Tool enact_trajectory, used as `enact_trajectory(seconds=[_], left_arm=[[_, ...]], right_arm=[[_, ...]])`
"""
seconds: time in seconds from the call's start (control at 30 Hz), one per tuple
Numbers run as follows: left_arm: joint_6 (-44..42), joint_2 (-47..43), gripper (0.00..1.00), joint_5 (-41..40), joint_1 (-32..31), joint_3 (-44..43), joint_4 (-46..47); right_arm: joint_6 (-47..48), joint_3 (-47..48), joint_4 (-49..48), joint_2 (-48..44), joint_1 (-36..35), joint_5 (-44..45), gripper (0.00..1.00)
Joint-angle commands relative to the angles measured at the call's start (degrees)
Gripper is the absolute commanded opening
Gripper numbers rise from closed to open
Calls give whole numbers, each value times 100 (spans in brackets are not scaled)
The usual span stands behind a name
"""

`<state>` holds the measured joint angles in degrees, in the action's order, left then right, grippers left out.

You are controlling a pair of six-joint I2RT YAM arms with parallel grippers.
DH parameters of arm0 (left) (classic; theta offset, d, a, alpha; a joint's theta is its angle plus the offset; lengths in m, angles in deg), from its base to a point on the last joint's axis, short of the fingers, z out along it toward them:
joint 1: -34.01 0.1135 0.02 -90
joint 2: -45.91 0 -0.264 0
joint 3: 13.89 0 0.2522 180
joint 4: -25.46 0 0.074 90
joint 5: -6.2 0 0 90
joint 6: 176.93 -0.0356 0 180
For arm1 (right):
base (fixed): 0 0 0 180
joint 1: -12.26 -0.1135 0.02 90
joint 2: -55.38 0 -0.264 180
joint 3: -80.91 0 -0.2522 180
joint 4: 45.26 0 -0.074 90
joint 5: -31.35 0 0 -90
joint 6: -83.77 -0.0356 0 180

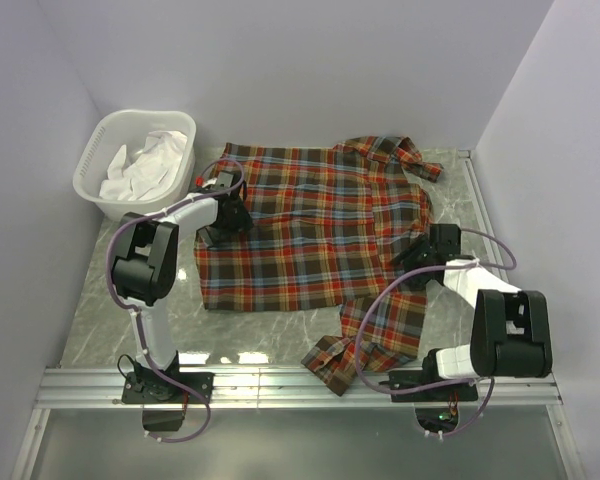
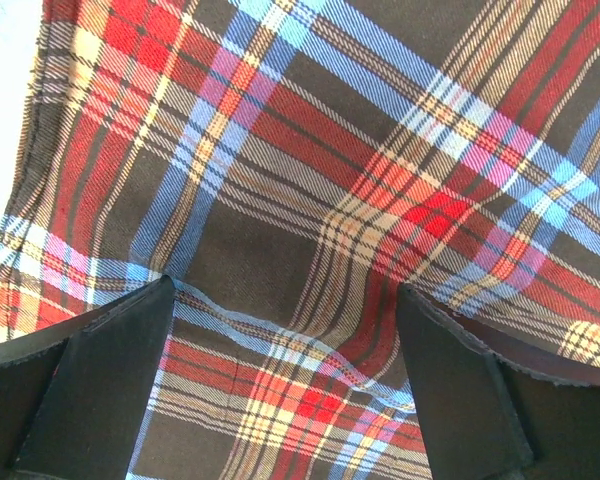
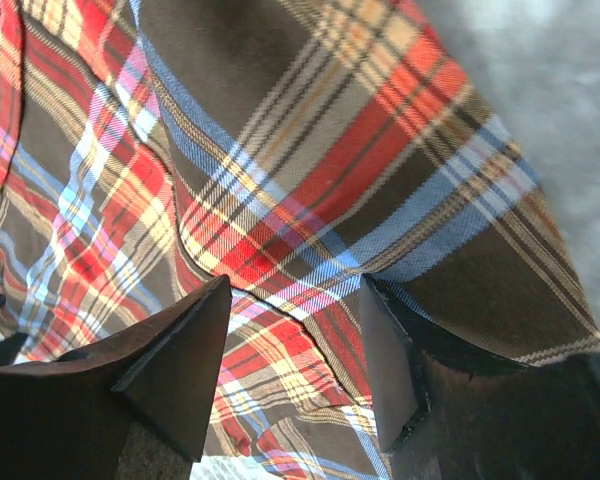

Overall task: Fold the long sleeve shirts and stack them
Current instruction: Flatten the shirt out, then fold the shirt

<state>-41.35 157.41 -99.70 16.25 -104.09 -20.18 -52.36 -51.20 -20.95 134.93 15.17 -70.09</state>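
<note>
One plaid long sleeve shirt [image 1: 320,225] lies spread flat on the table, with its collar [image 1: 390,150] at the far right. One sleeve runs down toward the near edge and ends in a cuff [image 1: 325,365]. My left gripper [image 1: 223,213] is open and low on the shirt's left edge. In the left wrist view, the left gripper [image 2: 285,330] straddles a small ridge of plaid cloth [image 2: 330,150]. My right gripper [image 1: 420,262] is partly open at the shirt's right side, where the sleeve starts. In the right wrist view, the right gripper [image 3: 295,320] spans a folded cloth edge [image 3: 310,120].
A white laundry basket [image 1: 92,165] holding white cloth [image 1: 150,160] stands at the far left. The marble tabletop [image 1: 110,310] shows around the shirt, and in the right wrist view [image 3: 550,90]. Walls close in the left, back and right. A metal rail [image 1: 280,385] runs along the near edge.
</note>
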Motion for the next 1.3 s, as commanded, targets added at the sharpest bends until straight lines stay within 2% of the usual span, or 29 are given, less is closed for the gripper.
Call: enact_trajectory(seconds=[0.0,0.23,0.37,0.47,0.6,0.77,0.87,1.27], left_arm=[[179,38,99,52,36,16,-11],[205,-163,99,113,36,-125,-126],[275,-724,99,149,-87,-3,-292],[363,-1356,99,26,-306,296,-503],[522,-2140,99,-62,-579,1312,-627],[618,-2809,98,148,-702,2509,-504],[680,-2941,98,175,-773,2862,-451],[636,-2765,98,184,-817,3390,-626]], right_arm=[[-62,-345,719,-202,147,775,63],[-37,-565,1134,-800,367,828,63],[209,-548,1248,-1212,306,985,64],[472,-373,1389,-1766,104,1135,64],[894,-161,1512,-2215,-89,1135,64],[1237,41,1529,-2032,-265,1083,64],[1430,190,1573,-1882,-441,1135,64],[1379,516,1644,-617,-925,1285,64]])
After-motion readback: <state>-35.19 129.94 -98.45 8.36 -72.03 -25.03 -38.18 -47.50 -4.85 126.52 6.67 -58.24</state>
